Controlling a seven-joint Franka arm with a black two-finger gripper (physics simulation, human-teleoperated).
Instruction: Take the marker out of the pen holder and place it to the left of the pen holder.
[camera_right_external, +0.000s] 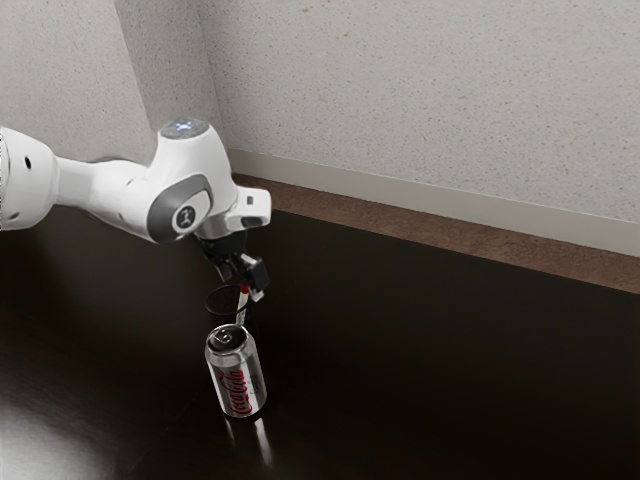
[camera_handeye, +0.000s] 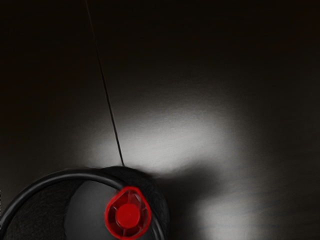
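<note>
In the exterior view, my gripper (camera_right_external: 243, 282) is low over the pen holder, its fingers apart and open. The black pen holder (camera_right_external: 210, 303) stands behind the can, its dark body hard to make out against the table. The marker (camera_right_external: 241, 308) leans inside at the rim, white with a red end up close to the fingers; I cannot tell whether either finger touches it. In the wrist view, the round rim of the pen holder (camera_handeye: 65, 175) and the red end of the marker (camera_handeye: 128, 215) lie just under the hand.
A silver cola can (camera_right_external: 233, 375) stands upright beside the pen holder, on the side nearer the exterior camera. The dark, glossy table (camera_right_external: 450, 350) stretches toward the exterior view's right, with a pale wall (camera_right_external: 430, 90) behind it.
</note>
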